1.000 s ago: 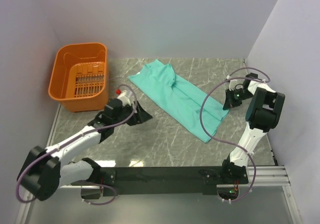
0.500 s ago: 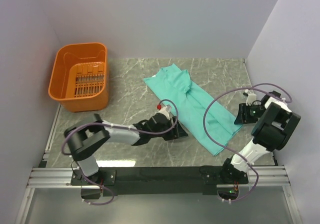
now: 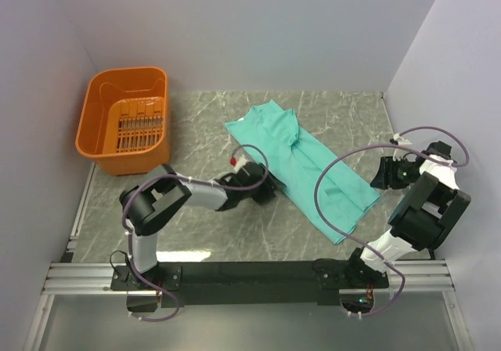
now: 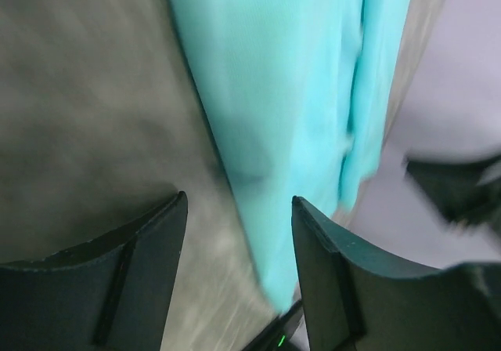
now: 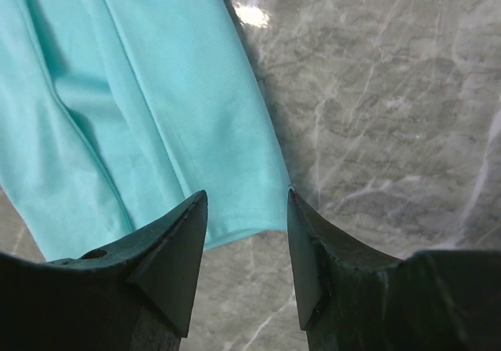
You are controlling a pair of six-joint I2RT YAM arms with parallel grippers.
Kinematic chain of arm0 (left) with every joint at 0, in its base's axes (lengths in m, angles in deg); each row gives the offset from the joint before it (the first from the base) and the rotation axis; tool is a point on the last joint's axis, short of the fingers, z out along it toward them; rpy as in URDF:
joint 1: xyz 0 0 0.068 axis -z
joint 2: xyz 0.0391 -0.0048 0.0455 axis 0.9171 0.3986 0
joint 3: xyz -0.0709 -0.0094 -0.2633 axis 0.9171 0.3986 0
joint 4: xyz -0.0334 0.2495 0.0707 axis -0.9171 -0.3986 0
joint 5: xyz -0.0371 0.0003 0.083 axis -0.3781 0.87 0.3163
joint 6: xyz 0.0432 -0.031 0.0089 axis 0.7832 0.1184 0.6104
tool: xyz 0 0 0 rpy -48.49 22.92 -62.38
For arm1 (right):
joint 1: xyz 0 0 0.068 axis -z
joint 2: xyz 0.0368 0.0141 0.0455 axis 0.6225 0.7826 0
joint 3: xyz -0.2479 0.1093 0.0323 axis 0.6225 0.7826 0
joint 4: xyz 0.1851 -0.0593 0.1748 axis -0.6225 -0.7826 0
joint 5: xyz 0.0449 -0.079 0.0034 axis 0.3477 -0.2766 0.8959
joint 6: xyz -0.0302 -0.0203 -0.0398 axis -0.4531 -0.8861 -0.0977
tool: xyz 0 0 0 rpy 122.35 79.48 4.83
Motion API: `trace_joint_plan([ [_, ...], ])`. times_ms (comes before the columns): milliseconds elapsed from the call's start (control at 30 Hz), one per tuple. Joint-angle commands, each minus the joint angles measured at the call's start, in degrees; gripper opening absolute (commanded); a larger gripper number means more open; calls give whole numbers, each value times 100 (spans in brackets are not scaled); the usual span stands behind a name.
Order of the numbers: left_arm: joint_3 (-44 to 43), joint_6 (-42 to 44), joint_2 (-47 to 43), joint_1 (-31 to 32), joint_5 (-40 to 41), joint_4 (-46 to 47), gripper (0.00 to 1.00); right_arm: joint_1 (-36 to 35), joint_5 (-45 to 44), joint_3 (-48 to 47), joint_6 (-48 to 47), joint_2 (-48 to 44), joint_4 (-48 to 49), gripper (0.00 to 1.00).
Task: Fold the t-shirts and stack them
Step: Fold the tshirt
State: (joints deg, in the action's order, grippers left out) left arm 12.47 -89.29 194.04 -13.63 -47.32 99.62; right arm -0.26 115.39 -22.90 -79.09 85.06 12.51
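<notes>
A teal t-shirt (image 3: 313, 167), folded into a long strip, lies flat and diagonal on the marble table, from the back centre down to the near right. My left gripper (image 3: 266, 193) sits low at the strip's left edge, open, with nothing between its fingers. In the left wrist view that gripper (image 4: 239, 200) faces the blurred shirt (image 4: 266, 69) just ahead. My right gripper (image 3: 381, 177) hovers to the right of the strip, open and empty. In the right wrist view the shirt's hem corner (image 5: 156, 92) lies below the right gripper (image 5: 246, 195), apart from the fingertips.
An orange plastic basket (image 3: 117, 161) stands at the back left, with nothing showing in it. White walls close in the back and both sides; the right wall is near my right arm. The black rail with both arm bases runs along the near edge.
The shirt has slid to the right and nearer. My right gripper opened, let go of its corner and drew back right. My left gripper swept over to the strip's left edge.
</notes>
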Motion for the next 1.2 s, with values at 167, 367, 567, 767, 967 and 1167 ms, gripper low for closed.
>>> trace_joint_plan([
  [167, -421, 188, 286, -1332, 343, -1478, 60, 8, 779, 222, 375, -684, 443, 53],
  [367, -1370, 743, 839, -1711, 325, -2191, 48, 8, 981, 240, 437, -851, 426, 53],
  [567, -1731, 963, 1060, -1878, 264, -2367, 18, 8, 990, 205, 411, -886, 373, 53],
  [767, -1810, 1507, 1026, -2237, 124, -2481, 0, 8, 1052, 187, 393, -886, 312, 53],
  [967, -2599, 2544, 1104, -2808, -78, -3183, 0, 8, 1148, 213, 340, -869, 277, 53],
  [1167, -4004, 3537, 1701, -3503, -202, -4378, 0, -9, 1263, 169, 287, -790, 198, 53],
])
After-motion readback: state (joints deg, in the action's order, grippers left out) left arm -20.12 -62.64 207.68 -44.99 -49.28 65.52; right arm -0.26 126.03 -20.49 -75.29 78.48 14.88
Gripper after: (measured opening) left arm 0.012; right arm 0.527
